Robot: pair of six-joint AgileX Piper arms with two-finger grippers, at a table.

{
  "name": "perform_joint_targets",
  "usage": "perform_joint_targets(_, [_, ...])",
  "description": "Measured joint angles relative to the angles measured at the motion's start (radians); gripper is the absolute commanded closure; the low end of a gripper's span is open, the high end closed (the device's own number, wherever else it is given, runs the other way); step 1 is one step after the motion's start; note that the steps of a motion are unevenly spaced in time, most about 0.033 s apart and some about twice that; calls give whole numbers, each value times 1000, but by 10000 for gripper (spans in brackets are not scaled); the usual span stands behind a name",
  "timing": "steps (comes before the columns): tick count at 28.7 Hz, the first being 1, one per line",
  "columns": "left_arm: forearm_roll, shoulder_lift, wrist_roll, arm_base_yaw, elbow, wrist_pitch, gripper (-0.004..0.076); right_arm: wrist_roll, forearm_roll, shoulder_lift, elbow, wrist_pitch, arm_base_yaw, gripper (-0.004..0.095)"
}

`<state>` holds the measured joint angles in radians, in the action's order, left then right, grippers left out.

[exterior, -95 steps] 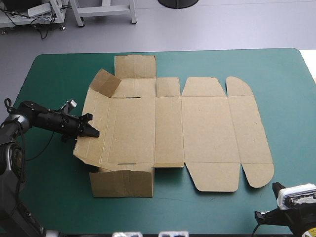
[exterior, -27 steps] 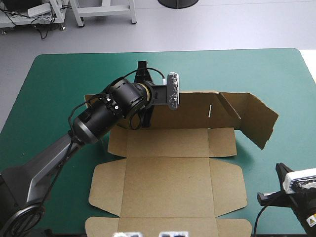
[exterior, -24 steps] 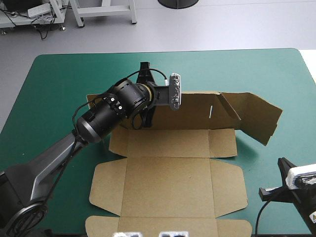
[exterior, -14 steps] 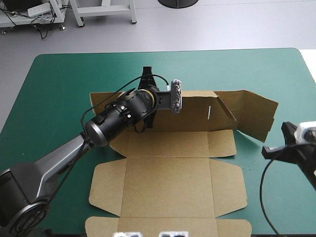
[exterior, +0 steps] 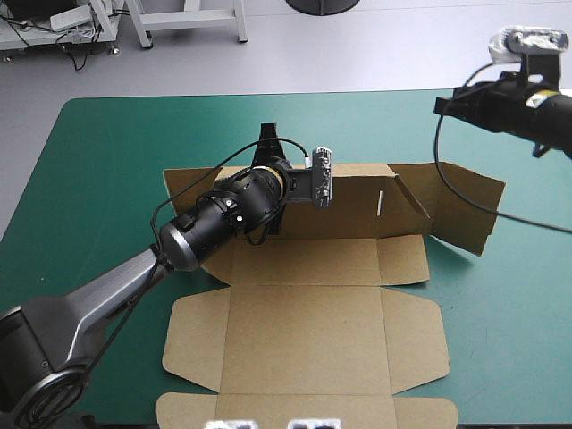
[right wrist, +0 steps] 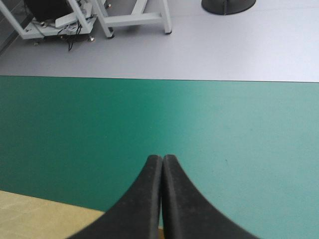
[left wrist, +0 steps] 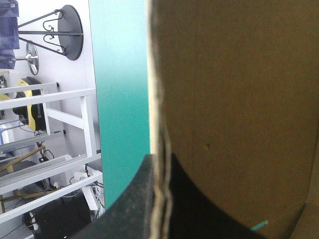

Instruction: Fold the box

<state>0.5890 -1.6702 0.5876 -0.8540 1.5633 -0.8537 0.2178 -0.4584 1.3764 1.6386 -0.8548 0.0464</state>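
Observation:
The brown box (exterior: 304, 335) lies open on the teal-green cover, its base and near flaps flat. Its long far wall (exterior: 357, 201) stands raised, and the right end panel (exterior: 465, 206) angles outward. My left gripper (exterior: 268, 167) is shut on the top edge of that far wall, one black finger on each side. In the left wrist view the board's edge (left wrist: 158, 124) runs between the fingers (left wrist: 160, 162). My right gripper (exterior: 442, 105) hovers shut over the table's far right, apart from the box. In its own view the fingers (right wrist: 162, 159) meet in an arch, with a corner of board (right wrist: 40, 219) under them.
Bare teal-green cover (exterior: 116, 143) lies left of the box and along the far edge (right wrist: 239, 129). A strip of cover (exterior: 518, 295) also runs to the right of the box. The near flaps reach almost to the table's front edge.
My right arm has swung up from the near right corner to the far right. My left gripper keeps hold of the raised wall, which has barely moved. Much earlier the box lay flat.

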Motion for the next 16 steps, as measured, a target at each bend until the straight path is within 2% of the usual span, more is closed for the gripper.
perform_joint_targets(4, [1, 0, -14, -8, -1, 14, 734, -1, -40, 231, 240, -192, 22, 921])
perform_joint_targets(8, [10, 0, -14, -9, -3, 15, 734, -2, -42, 376, 373, -326, 50, 921])
perform_joint_targets(12, [13, 0, -15, -10, -4, 16, 734, 6, -18, 463, 412, -386, 81, 921])
perform_joint_targets(16, [17, 0, -15, -10, -4, 16, 734, 27, -6, 506, 416, -392, 106, 921])
